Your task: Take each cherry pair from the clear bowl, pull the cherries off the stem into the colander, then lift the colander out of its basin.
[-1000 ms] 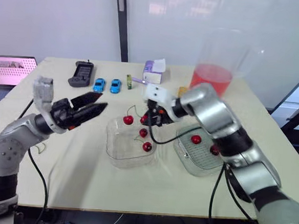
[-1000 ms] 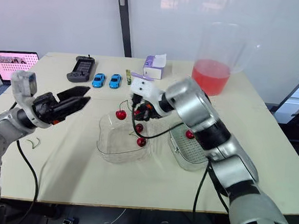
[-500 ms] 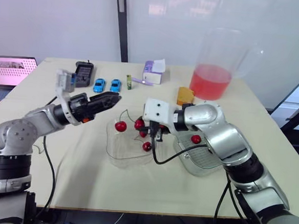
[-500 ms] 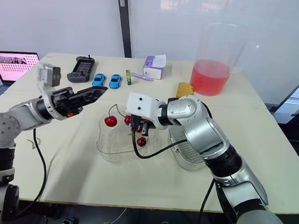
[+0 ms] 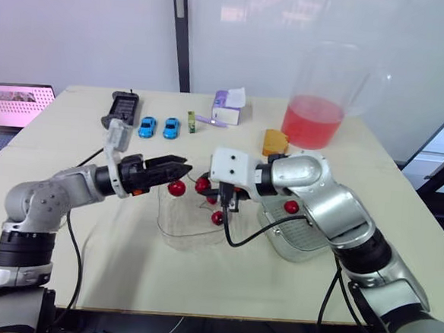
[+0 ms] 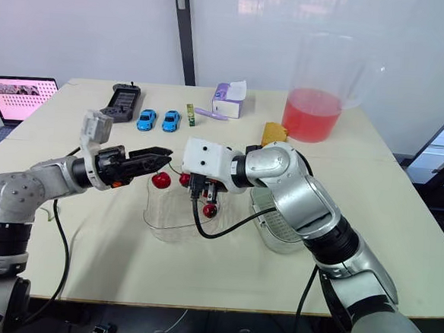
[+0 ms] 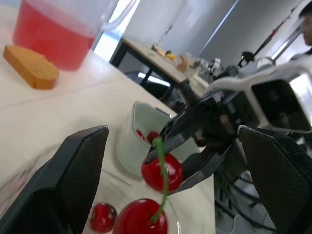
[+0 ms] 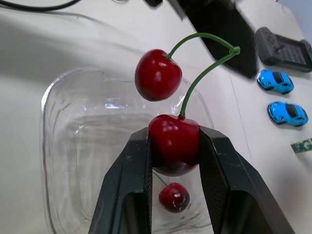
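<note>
We see the right pincer (image 8: pixel 174 139) pinching one cherry of a cherry pair (image 8: pixel 181 117). Its two black fingers (image 8: pixel 129 175) press this gripped cherry (image 8: pixel 174 146) from both sides, and they hold it in the air above the clear bowl (image 8: pixel 63 146). The green stem (image 8: pixel 234 49) goes up from the gripped cherry, bends at its knot and comes down to the free cherry (image 8: pixel 158 74). The free cherry hangs beside the gripped one and touches only its own stem.

The left pincer (image 5: pixel 180 173) is spread wide and holds nothing. It points toward the right pincer over the bowl's left rim. In the head views its tips are just beside the free cherry. In the left wrist view the free cherry lies in the gap between the two fingers (image 7: pixel 80 170), and neither finger touches it.

Two cherries lie on the bottom of the clear bowl, which stands in the middle of the tabletop (image 5: pixel 123 266). The colander (image 5: pixel 303 232) stands just beside the bowl, on the robot's right, and there are red cherries in it (image 5: pixel 291 207).

At the far side of the tabletop we see a pitcher of red liquid (image 5: pixel 313 116) and two blue toy cars (image 5: pixel 146 125).
</note>
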Action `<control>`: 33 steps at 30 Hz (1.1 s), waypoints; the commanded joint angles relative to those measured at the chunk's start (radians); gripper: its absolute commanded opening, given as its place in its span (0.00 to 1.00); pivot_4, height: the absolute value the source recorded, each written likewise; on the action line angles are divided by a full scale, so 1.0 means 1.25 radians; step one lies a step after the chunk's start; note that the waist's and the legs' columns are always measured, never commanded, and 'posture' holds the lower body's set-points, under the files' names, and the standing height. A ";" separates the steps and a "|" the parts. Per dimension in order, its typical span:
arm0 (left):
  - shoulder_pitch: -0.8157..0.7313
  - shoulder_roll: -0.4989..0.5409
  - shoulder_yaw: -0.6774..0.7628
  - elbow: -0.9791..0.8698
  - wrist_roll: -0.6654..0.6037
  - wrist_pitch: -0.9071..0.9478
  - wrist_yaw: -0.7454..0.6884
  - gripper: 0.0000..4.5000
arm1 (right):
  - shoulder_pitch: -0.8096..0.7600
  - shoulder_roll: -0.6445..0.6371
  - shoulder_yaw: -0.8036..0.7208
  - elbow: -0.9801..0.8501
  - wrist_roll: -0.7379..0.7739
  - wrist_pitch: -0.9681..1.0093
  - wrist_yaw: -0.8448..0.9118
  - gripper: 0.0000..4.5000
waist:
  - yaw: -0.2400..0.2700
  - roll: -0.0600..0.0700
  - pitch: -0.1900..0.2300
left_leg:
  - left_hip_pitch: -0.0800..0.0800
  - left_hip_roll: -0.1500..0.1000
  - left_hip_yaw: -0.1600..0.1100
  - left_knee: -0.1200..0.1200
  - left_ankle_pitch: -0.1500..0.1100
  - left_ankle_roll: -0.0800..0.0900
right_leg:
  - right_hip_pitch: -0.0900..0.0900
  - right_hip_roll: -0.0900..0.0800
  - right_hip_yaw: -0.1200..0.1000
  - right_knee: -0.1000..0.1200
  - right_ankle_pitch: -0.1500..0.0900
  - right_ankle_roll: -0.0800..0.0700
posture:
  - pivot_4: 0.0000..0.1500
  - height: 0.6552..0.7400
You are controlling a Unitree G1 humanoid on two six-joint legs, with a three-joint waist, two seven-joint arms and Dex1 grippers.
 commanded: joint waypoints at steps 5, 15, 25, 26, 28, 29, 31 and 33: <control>-0.046 0.001 -0.009 0.021 0.040 -0.006 -0.033 1.00 | -0.020 0.006 0.003 -0.038 0.011 -0.001 -0.006 0.19 | 0.000 0.000 0.000 | 0.000 0.000 0.000 0.000 0.000 0.000 | 0.000 0.000 0.000 0.000 0.000 0.000 | 1.00 1.00; -0.053 -0.009 -0.015 0.031 0.058 0.005 -0.048 1.00 | -0.022 0.008 0.006 -0.033 0.013 0.005 -0.011 0.19 | 0.000 0.000 0.000 | 0.000 0.000 0.000 0.000 0.000 0.000 | 0.000 0.000 0.000 0.000 0.000 0.000 | 1.00 1.00; -0.054 -0.017 -0.022 0.034 0.075 0.008 -0.052 0.11 | -0.032 0.014 0.004 -0.027 0.017 0.011 -0.013 0.19 | 0.000 0.000 0.000 | 0.000 0.000 0.000 0.000 0.000 0.000 | 0.000 0.000 0.000 0.000 0.000 0.000 | 1.00 1.00; -0.054 -0.016 -0.023 0.035 0.076 0.009 -0.052 0.01 | -0.032 0.013 0.005 -0.027 0.018 0.011 -0.013 0.19 | 0.000 0.000 0.000 | 0.000 0.000 0.000 0.000 0.000 0.000 | 0.000 0.000 0.000 0.000 0.000 0.000 | 1.00 1.00; -0.053 -0.016 -0.023 0.035 0.077 0.011 -0.052 0.01 | -0.031 0.012 0.005 -0.027 0.017 0.011 -0.013 0.19 | 0.000 0.000 0.000 | 0.000 0.000 0.000 0.000 0.000 0.000 | 0.000 0.000 0.000 0.000 0.000 0.000 | 1.00 1.00; -0.052 -0.015 -0.022 0.033 0.077 0.011 -0.053 0.01 | -0.030 0.012 0.006 -0.027 0.017 0.011 -0.013 0.19 | 0.000 0.000 0.000 | 0.000 0.000 0.000 0.000 0.000 0.000 | 0.000 0.000 0.000 0.000 0.000 0.000 | 1.00 1.00; -0.049 -0.013 -0.023 0.028 0.080 0.007 -0.057 0.01 | -0.028 0.009 0.007 -0.029 0.017 0.011 -0.011 0.19 | 0.000 0.000 0.000 | 0.000 0.000 0.000 0.000 0.000 0.000 | 0.000 0.000 0.000 0.000 0.000 0.000 | 1.00 1.00; -0.048 -0.014 -0.017 0.026 0.076 0.011 -0.056 0.01 | -0.025 0.006 0.009 -0.032 0.017 0.010 -0.009 0.19 | 0.000 0.000 0.000 | 0.000 0.000 0.000 0.000 0.000 0.000 | 0.000 0.000 0.000 0.000 0.000 0.000 | 1.00 1.00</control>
